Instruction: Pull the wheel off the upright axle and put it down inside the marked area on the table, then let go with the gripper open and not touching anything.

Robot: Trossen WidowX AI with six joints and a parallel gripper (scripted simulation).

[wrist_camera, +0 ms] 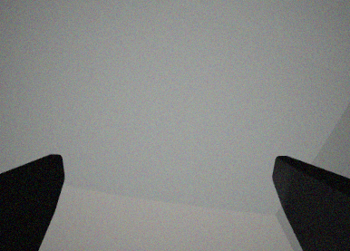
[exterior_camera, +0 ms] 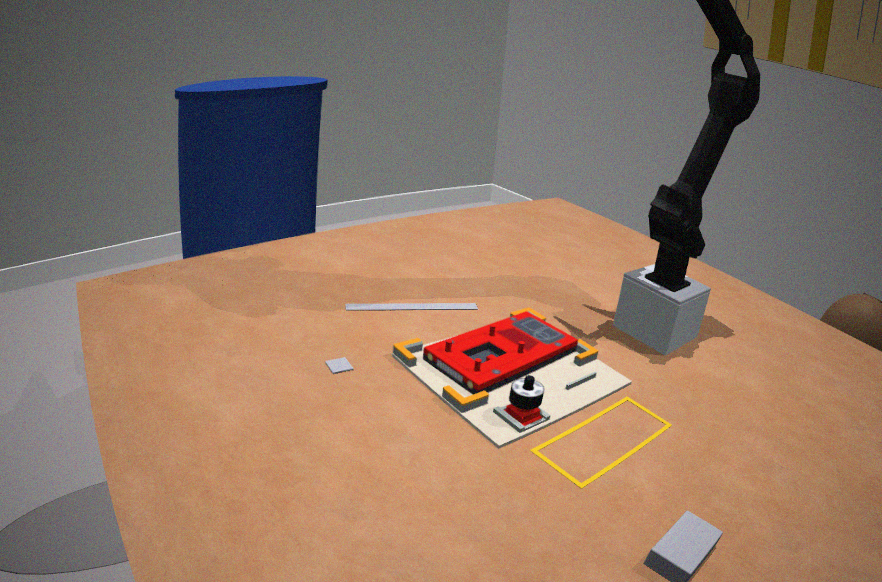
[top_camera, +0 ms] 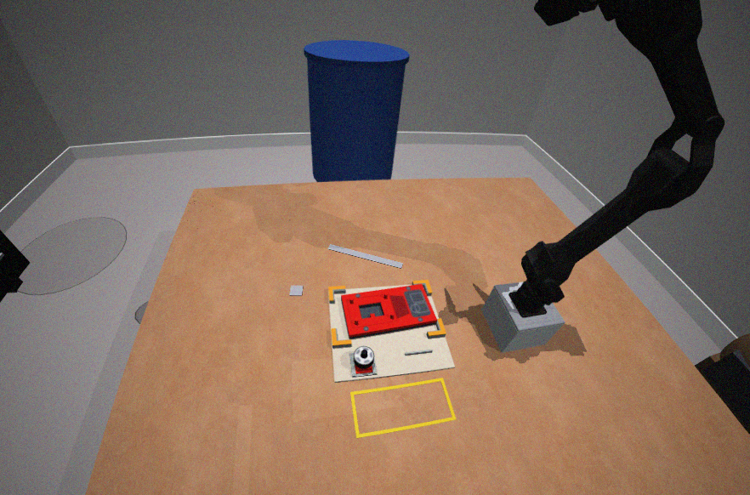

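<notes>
Upright on its axle stands the wheel (top_camera: pixel 363 355), bore vertical.

The table (top_camera: pixel 224 361) was seen as matt, wood-like brown. The red plate (top_camera: pixel 388 312) looked like smooth plastic, the grey block (exterior_camera: pixel 658 319) matt, and the arm (top_camera: pixel 609 221) dull black.

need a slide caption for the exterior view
Arm's base mounted on the gray box, wheel on its axle, yellow marked area unoccupied.
</notes>
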